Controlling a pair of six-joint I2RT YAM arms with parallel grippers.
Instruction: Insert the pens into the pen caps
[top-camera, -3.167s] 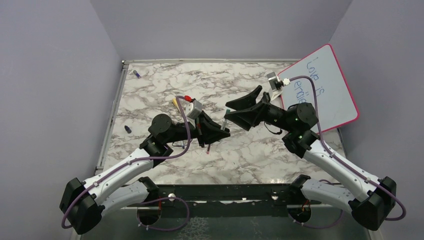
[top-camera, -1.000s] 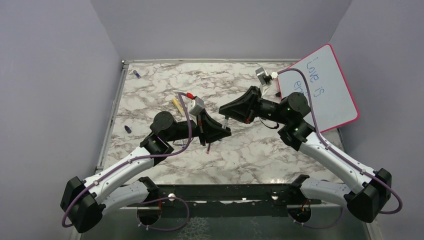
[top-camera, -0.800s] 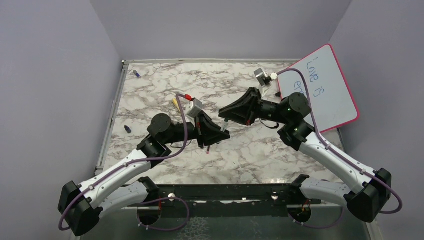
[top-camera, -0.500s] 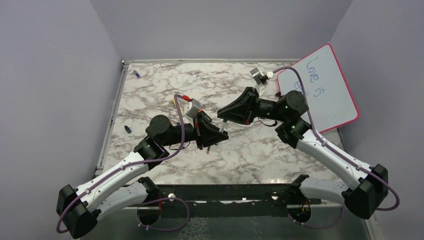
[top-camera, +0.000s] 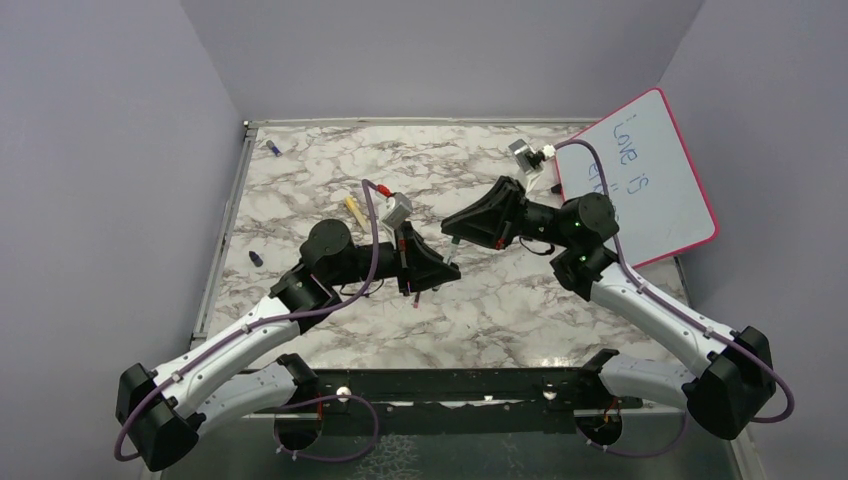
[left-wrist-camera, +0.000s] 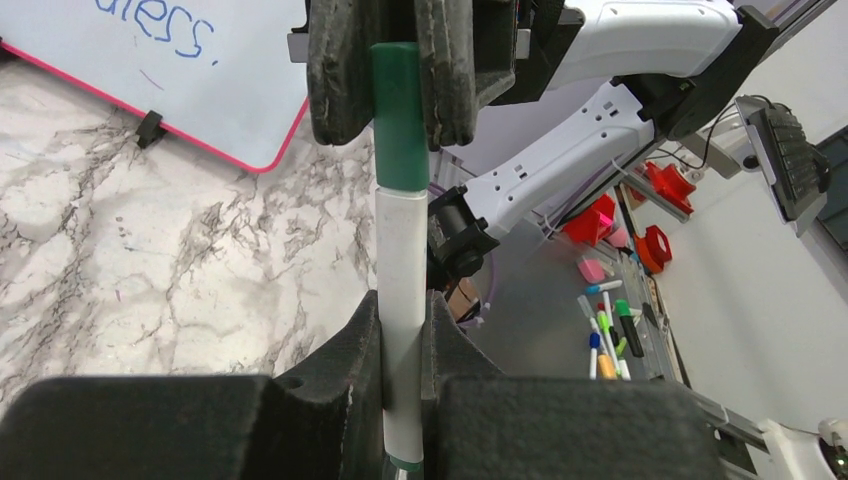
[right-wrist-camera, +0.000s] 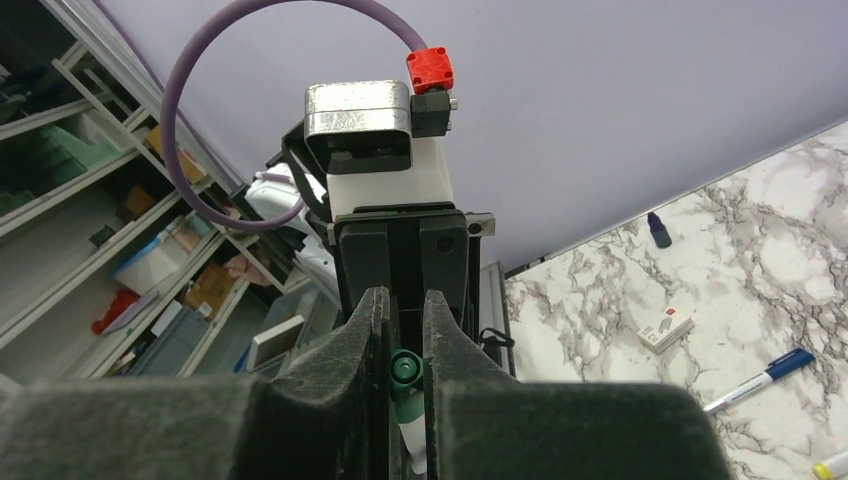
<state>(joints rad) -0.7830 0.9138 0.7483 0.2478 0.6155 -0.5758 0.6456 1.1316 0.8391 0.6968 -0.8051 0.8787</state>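
Right claw (top-camera: 449, 227) swung in, well inside the table (top-camera: 480, 320) edges, clamping the green cap (left-wrist-camera: 400, 120); left claw (top-camera: 448, 271) clamps the pen (left-wrist-camera: 404, 300).

In the overhead view, the white-and-black left arm (top-camera: 240, 335) stretched from its base at 7 o'clock toward the middle, elbow bent. Its black two-finger left gripper (top-camera: 450, 266) pointed to about 3 o'clock. The matching right arm (top-camera: 650, 310) reached in from 5 o'clock, and its black right gripper (top-camera: 449, 226) aimed toward 9 o'clock. The two grippers met tip to tip. The left jaws were clamped on a thin white-bodied pen (left-wrist-camera: 403, 290), the right jaws on a short green pen cap (left-wrist-camera: 400, 120).
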